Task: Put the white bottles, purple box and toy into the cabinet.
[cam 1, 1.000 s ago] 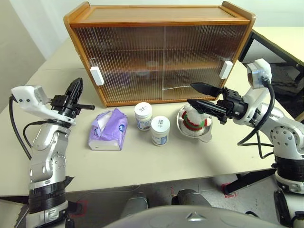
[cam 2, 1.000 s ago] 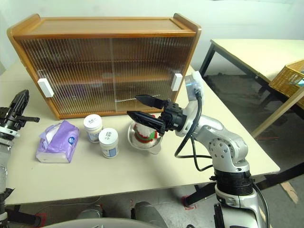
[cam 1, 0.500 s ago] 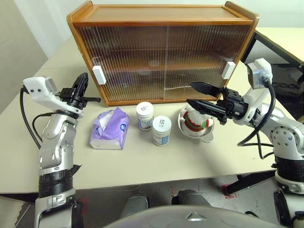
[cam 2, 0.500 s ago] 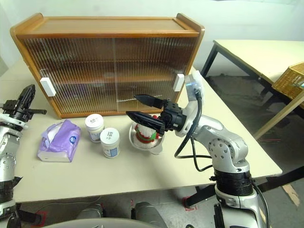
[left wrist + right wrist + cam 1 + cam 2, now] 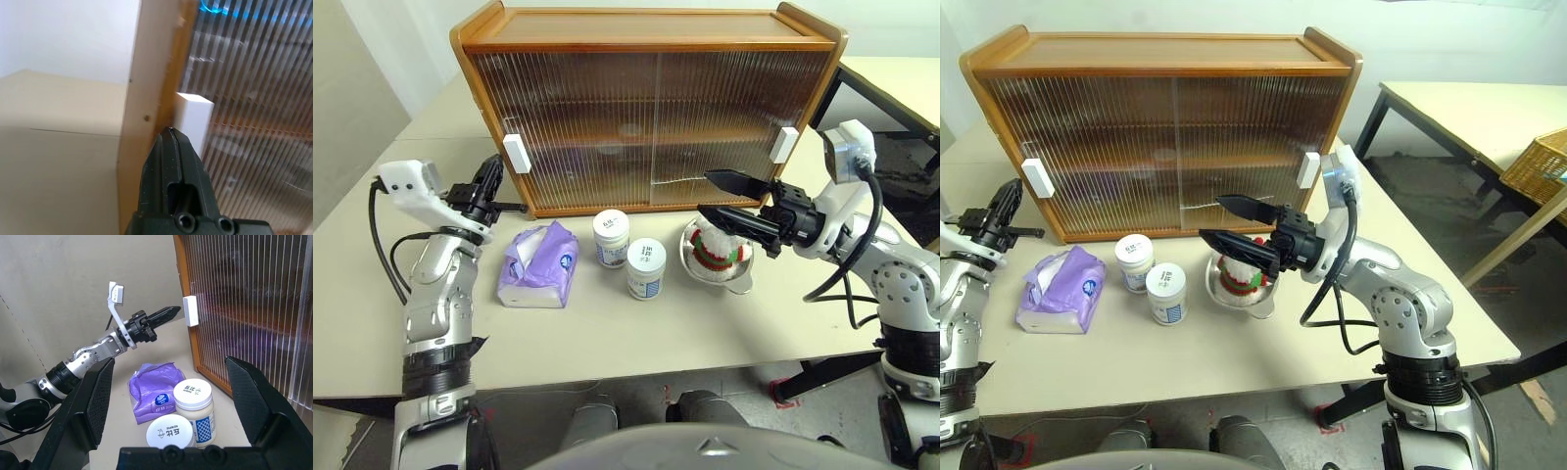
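Since both ribbed sliding doors of the cabinet (image 5: pixel 651 108) look drawn fully across its front, nothing has gone inside yet, and by my reading the task is at its very start. The cabinet stands along the far edge of the desk (image 5: pixel 607 333), toward its far right corner.

In front of it, in a row across the middle of the desk, wait all four things to be stowed. The purple box (image 5: pixel 538 266) lies leftmost. The two white bottles (image 5: pixel 611 238) (image 5: pixel 646 268) stand just beside each other and close to the box. The toy (image 5: pixel 719 246) sits in a steel bowl (image 5: pixel 724 275) at the right end of the row.

The left gripper (image 5: pixel 490 180) has its fingers pressed together, holding nothing. It points at the cabinet's left end, its tip near the white handle (image 5: pixel 193 122) of the left door. I cannot tell whether it touches. That suggests opening the door is the step in hand.

The right gripper (image 5: pixel 724 196) hangs above the toy and bowl with its jaws spread wide and empty, pointing across toward the bottles.

Left to do, as I judge it: slide a door aside, then carry in both bottles, the box and the toy.
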